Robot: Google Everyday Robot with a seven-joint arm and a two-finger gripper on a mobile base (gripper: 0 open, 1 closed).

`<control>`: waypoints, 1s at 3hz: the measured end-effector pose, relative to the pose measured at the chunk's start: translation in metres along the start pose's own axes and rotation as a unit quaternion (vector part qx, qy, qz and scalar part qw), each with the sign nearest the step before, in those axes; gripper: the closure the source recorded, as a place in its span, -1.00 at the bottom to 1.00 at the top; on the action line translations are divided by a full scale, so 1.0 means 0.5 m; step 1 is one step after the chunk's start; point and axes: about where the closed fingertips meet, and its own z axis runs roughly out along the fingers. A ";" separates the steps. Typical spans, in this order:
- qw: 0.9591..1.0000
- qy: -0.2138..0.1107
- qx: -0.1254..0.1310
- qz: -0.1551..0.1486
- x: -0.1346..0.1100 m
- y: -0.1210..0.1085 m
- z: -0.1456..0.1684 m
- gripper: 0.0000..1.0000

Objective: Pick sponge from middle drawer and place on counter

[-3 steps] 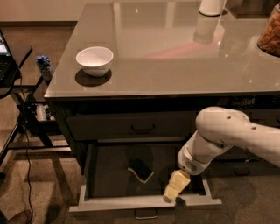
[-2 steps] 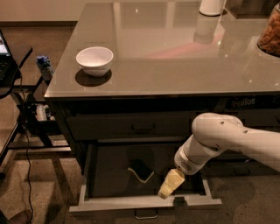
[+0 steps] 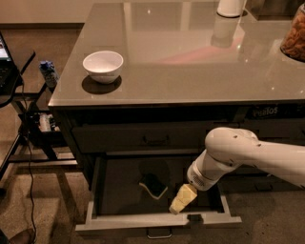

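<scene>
Below the surface (image 3: 190, 71), the gripper (image 3: 183, 199), open and empty, hangs in the middle drawer (image 3: 157, 220) beside the sponge (image 3: 153, 185); best approach squarely from above.

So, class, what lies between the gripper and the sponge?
Bare floor of the middle drawer, in the camera view; the gripper hangs there, off the sponge.

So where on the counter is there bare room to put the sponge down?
The counter is bare across its middle, between the white bowl at left and the jar at the right edge, up to the white container at the back. Mostly bare too: inside the middle drawer, where the gripper hangs right of the sponge.
</scene>
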 end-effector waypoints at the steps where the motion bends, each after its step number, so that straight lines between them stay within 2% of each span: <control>1: 1.000 -0.004 -0.010 -0.004 -0.009 0.015 0.068 -1.00; 2: 0.999 -0.024 -0.022 -0.031 -0.096 0.038 0.210 -1.00; 3: 0.999 -0.025 -0.023 -0.031 -0.096 0.038 0.217 -1.00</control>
